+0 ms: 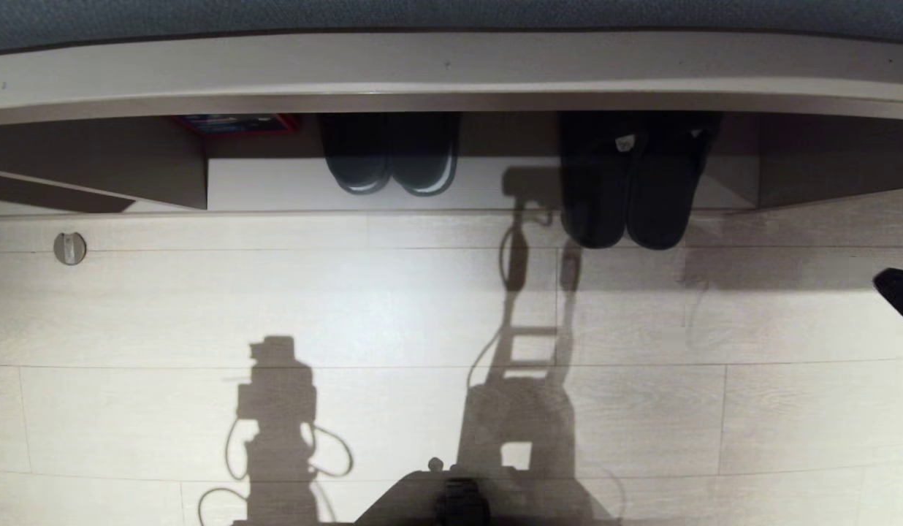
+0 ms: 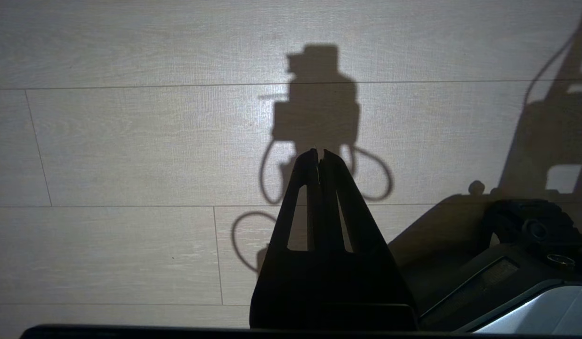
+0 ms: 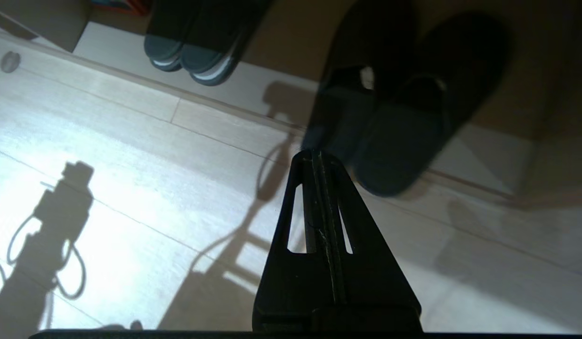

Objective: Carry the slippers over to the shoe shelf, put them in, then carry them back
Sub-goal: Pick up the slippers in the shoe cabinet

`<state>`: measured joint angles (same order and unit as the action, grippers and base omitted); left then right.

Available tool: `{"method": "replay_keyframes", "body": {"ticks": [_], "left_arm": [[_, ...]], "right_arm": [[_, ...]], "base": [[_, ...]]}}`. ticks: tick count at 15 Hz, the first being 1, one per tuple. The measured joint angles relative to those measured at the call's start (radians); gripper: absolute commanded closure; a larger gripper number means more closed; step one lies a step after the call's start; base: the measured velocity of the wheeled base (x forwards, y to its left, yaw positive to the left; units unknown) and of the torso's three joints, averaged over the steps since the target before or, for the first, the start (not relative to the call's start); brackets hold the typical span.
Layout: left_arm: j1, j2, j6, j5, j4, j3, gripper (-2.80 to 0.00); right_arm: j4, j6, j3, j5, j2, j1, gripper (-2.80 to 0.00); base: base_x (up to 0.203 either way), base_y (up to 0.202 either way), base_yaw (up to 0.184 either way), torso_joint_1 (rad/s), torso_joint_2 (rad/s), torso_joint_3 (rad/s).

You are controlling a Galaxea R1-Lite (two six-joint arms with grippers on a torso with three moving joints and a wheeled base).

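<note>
The left gripper (image 2: 319,157) hangs over bare floor (image 2: 131,141), fingers pressed together on nothing. In the shelf (image 1: 276,183), right of a rounded pair (image 1: 389,164), the slippers (image 1: 630,190) lie with near ends over its edge. The right gripper (image 3: 318,157), closed and empty, hovers just short of them.

Toes lost in shelf shadow, arm clipped at the frame edge

The slippers (image 1: 630,190) run back into the dark shoe shelf (image 1: 481,186), toes hidden; the 2 closed-toe shoes (image 1: 389,157) show toes only. The right end effector (image 1: 901,292) is cut off by the head view's edge.
</note>
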<state>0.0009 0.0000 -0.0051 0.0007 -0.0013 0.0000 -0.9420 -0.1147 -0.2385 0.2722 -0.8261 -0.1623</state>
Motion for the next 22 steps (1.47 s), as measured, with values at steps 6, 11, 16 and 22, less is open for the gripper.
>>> {"method": "replay_keyframes", "body": {"ticks": [6,11,16,22], "left_arm": [[0.000,0.000,-0.001,0.000,0.000,0.000,0.00],[0.000,0.000,-0.001,0.000,0.000,0.000,0.00],[0.000,0.000,0.000,0.000,0.000,0.000,0.00],[0.000,0.000,0.000,0.001,0.000,0.000,0.00]], "right_arm": [[0.528,0.016,0.058,-0.021,0.500,0.136,0.00],[0.826,0.042,0.179,-0.108,0.747,0.161,0.00],[0.930,0.055,0.231,-0.274,0.821,0.163,0.00],[0.942,0.063,0.239,-0.278,0.831,0.162,0.00]], "base": [[0.000,0.000,0.000,0.000,0.00,0.000],[0.000,0.000,0.000,0.000,0.00,0.000],[0.000,0.000,0.000,0.000,0.00,0.000],[0.000,0.000,0.000,0.000,0.00,0.000]]}}
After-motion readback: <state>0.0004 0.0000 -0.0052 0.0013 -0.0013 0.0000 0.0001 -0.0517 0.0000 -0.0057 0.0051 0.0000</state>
